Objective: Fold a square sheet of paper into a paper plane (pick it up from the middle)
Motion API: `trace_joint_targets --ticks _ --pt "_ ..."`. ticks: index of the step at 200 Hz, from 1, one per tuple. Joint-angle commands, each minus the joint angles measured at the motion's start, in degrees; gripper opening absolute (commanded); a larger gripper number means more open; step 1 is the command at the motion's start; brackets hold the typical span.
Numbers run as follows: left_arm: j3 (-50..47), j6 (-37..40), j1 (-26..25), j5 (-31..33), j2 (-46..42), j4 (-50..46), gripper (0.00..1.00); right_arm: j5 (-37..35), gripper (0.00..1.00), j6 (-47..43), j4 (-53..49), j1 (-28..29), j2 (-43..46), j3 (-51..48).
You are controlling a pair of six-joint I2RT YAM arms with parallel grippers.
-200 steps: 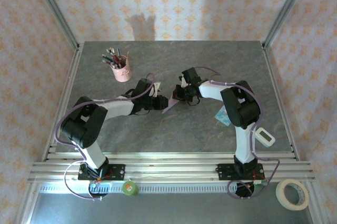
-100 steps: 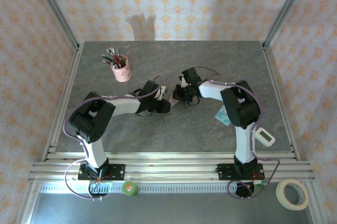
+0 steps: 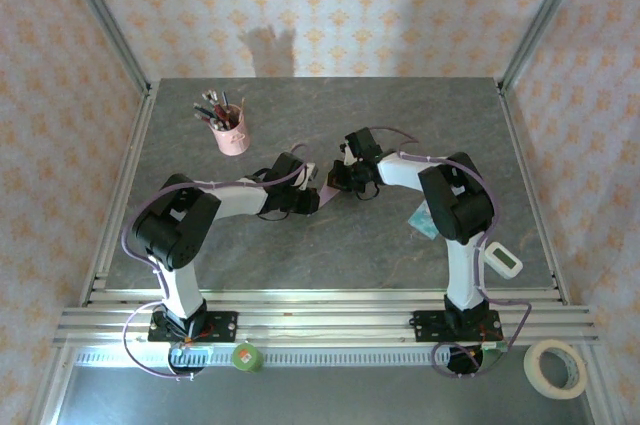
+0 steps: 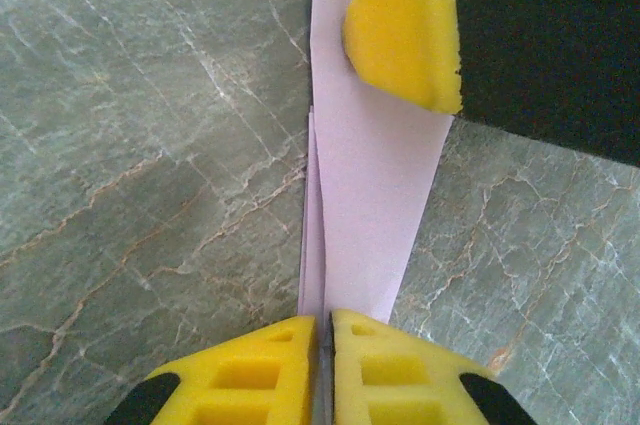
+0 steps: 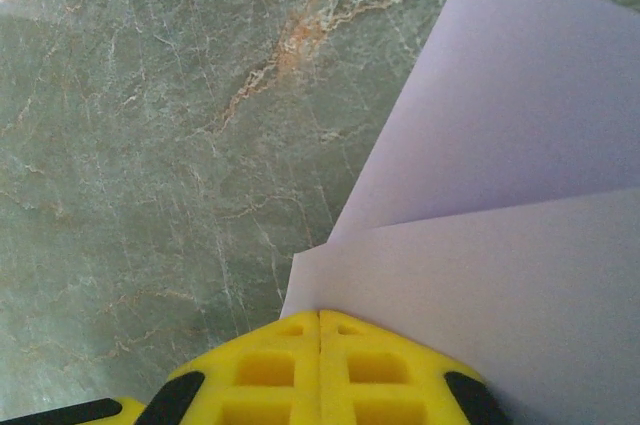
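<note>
My left fingers have come down toward the table since a second ago. They and my right fingers are clamped tight on the lilac paper sheet, mid-frame over the bench. It's light, floppy and tears easily, so I'd grip the edges near the crease.

on a grey, veined stone-look table top, far left: pink pen cup, upright, stuffed with pens leaning left. toward the right edge: small teal-and-white packet, lying flat; nearer and further right, white handheld device with a pale screen, apart from the packet. beyond the near right corner: roll of pale tape, lying flat. by the near metal rails, left of middle: small green round thing. all around: peach patterned wallpaper.
</note>
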State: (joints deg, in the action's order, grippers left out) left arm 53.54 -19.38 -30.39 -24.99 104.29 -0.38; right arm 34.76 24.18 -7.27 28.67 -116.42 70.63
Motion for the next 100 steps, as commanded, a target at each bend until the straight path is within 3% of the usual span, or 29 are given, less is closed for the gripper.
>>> trace_joint_targets --ticks 1,55,100 --pt "-1.7 0.6 -0.4 2.0 2.5 -2.3 0.13 -6.0 0.00 0.5 -5.5 -1.1 -4.6 -2.2" --pt "-2.4 0.5 -0.4 2.5 3.1 -2.1 0.09 -6.0 0.00 1.0 -4.6 -1.8 -4.0 -3.4" --pt "-2.7 0.0 -0.4 2.7 4.3 -2.1 0.06 0.7 0.00 0.8 0.3 -2.0 2.5 -2.0"
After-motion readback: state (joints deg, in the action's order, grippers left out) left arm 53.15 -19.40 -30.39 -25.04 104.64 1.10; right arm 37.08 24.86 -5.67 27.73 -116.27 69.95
